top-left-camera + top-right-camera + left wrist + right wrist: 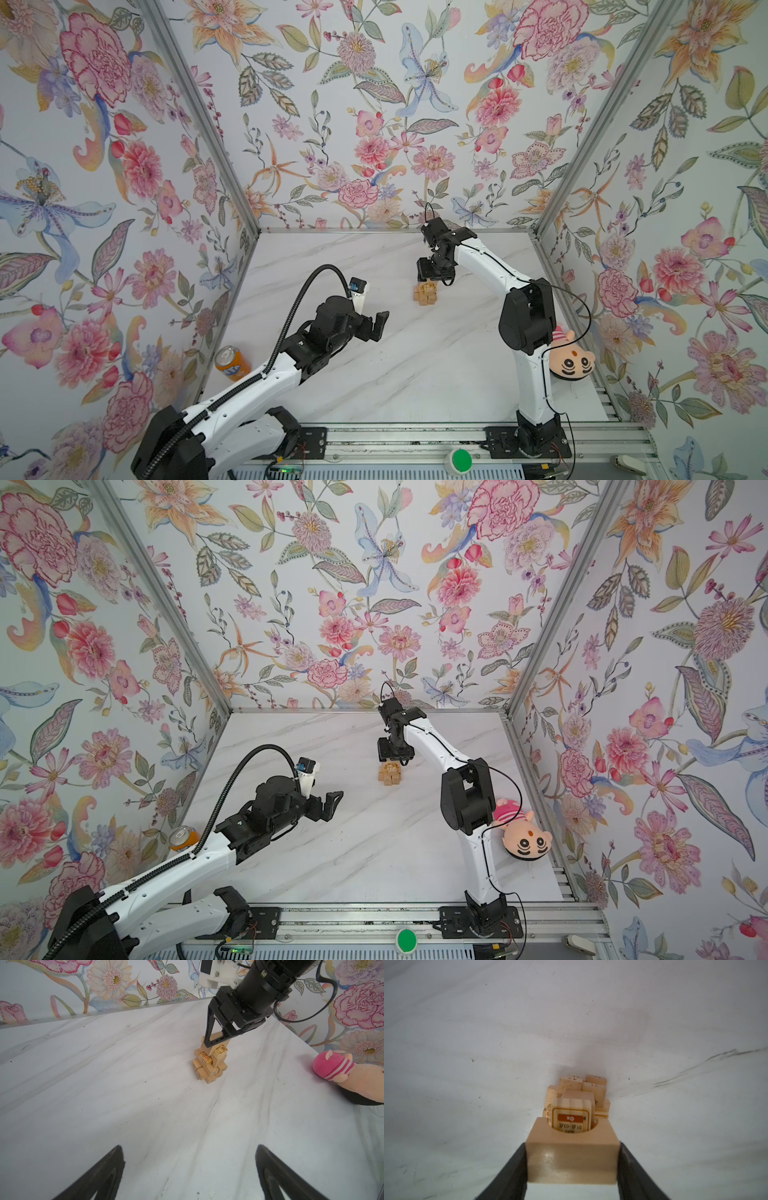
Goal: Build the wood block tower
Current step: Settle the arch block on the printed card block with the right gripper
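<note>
The tower (424, 294) of crossed wood blocks (201, 1073) stands on the far middle of the desk (395, 374). Just above its top, the right gripper (217, 1040) has its jaws clamped on one notched block (572, 1159). The left gripper (374, 326) hangs well apart on the left, jaws wide apart.
</note>
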